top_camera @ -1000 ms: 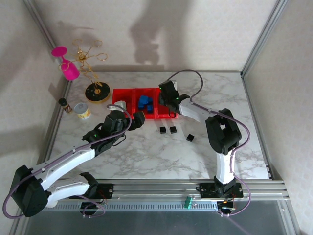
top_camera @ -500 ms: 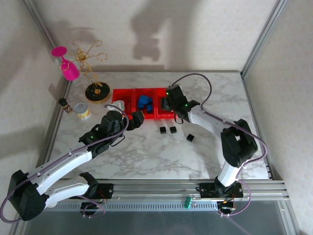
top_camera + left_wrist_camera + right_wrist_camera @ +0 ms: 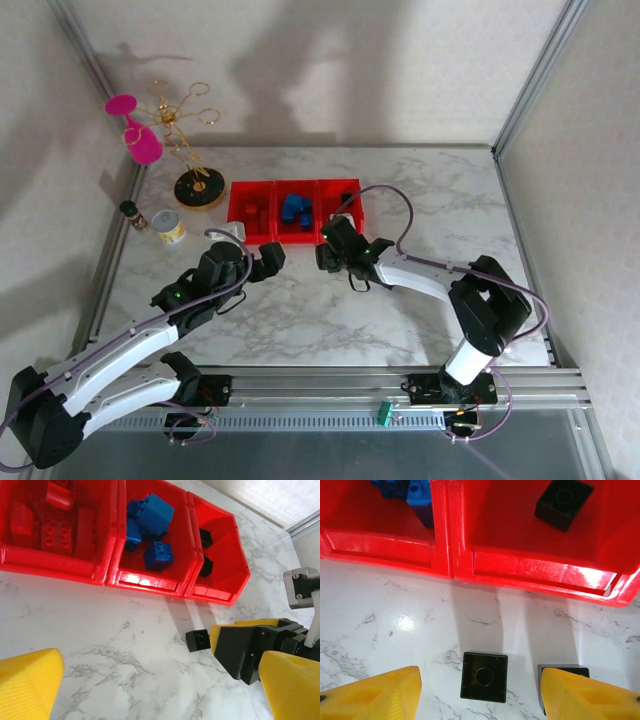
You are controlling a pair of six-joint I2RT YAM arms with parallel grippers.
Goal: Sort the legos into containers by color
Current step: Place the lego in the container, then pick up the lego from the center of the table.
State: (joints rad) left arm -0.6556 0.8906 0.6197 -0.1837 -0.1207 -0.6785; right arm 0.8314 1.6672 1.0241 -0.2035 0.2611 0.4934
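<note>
From above, the right gripper (image 3: pixel 330 258) is hovering just in front of the red containers (image 3: pixel 300 237). In the left wrist view, the left gripper (image 3: pixel 160 695) is gaping wide, empty. In the right wrist view, parted fingers are straddling a black lego (image 3: pixel 484 676) lying on the tabletop (image 3: pixel 395 625). Centring first, then closing squarely on its flat sides, looks wisest.

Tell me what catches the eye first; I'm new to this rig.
Three joined red bins sit toward the table's back, blue bricks in the middle one. In front of them, the right hand hangs open over a loose black brick.
</note>
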